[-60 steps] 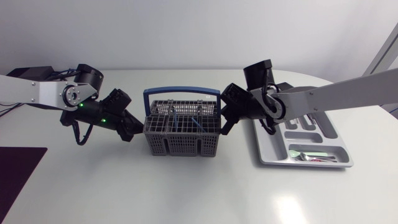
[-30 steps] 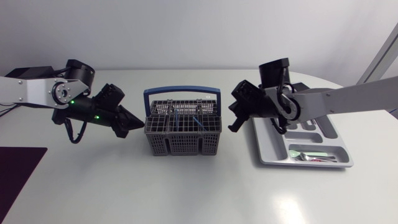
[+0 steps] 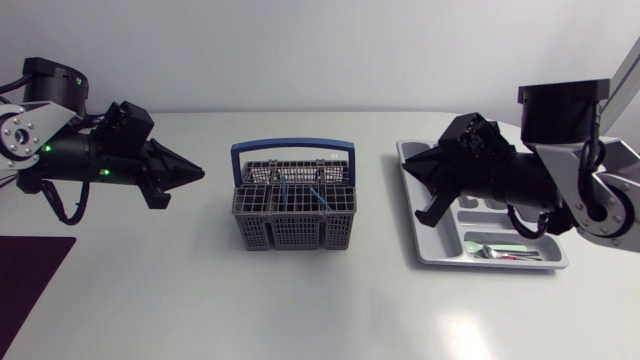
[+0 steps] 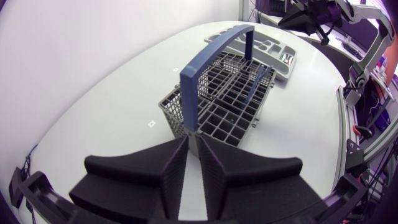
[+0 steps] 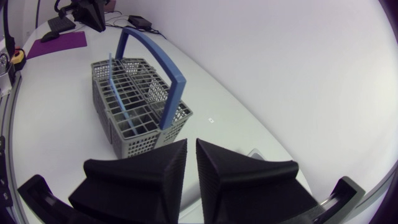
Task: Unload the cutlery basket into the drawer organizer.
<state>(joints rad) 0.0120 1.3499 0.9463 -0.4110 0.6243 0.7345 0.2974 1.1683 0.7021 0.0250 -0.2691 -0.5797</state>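
Two pincers narrow, empty: black left gripper (image 3: 192, 175), black right gripper (image 5: 191, 146) | step: next pick from blue-handled grey mesh cutlery basket (image 3: 293, 215) | needs: jaws widened over thin blue piece (image 5: 118, 87)

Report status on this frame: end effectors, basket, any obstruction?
Left end effector shut, empty, left of cutlery basket. Right end effector shut, empty, at drawer organizer edge. Basket holds blue-handled pieces. No obstruction seen.
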